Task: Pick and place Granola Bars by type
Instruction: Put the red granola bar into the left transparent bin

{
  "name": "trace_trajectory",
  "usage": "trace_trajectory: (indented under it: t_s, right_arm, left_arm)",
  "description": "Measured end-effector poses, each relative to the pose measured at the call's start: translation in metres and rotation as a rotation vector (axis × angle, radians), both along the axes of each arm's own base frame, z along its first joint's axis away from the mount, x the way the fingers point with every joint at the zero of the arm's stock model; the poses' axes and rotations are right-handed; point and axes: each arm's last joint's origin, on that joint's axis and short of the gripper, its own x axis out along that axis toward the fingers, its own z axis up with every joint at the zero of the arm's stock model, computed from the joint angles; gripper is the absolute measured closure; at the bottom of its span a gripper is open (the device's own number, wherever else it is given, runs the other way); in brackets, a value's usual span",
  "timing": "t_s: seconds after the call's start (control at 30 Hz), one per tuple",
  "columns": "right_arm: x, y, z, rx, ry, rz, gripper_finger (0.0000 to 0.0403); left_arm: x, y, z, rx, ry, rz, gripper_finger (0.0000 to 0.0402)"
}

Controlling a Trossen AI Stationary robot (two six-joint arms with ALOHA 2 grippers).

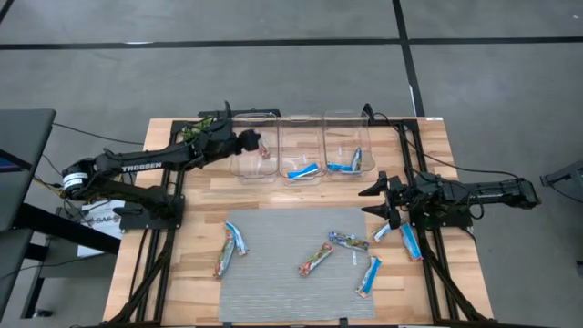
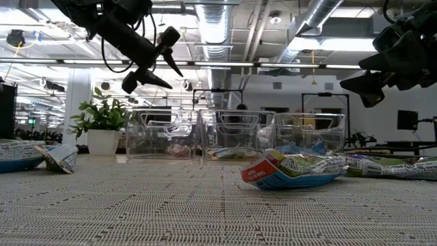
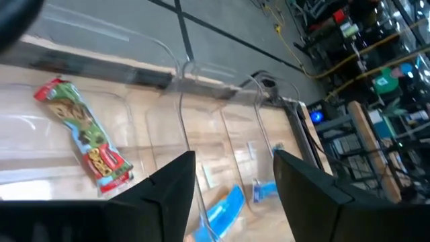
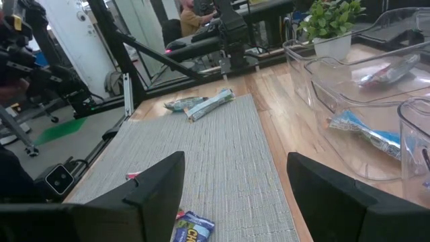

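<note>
Three clear bins stand in a row at the table's far side. The left bin (image 1: 252, 159) holds a red-and-green bar (image 3: 84, 138); the middle bin (image 1: 301, 157) and the right bin (image 1: 351, 155) hold blue bars (image 1: 302, 170). My left gripper (image 1: 257, 142) hangs open and empty above the left bin. My right gripper (image 1: 373, 200) is open and empty above the mat's right far corner. Several bars lie flat on the grey mat (image 1: 273, 282): blue-and-white (image 1: 235, 239), red-green (image 1: 221, 261), orange-red (image 1: 314, 259), silvery (image 1: 349, 241), blue (image 1: 369, 275).
Two more blue bars (image 1: 410, 241) lie on the bare wood right of the mat, under my right arm. A potted plant (image 2: 102, 123) stands beyond the bins at the far left. Black frame rails run along both table sides. Bare mat lies between the bars.
</note>
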Motion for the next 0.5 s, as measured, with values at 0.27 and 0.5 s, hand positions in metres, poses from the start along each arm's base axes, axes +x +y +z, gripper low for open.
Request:
trace_trajectory:
  t_s: [0.27, 0.5]
  right_arm:
    - [0.0, 0.0, 0.0, 0.0, 0.0, 0.0, 0.0148]
    - [0.0, 0.0, 0.0, 0.0, 0.0, 0.0, 0.0148]
  left_arm:
    - [0.006, -0.011, 0.0, -0.032, -0.018, -0.119, 0.0208]
    - [0.019, -0.042, 0.005, -0.041, -0.078, -0.314, 0.0208]
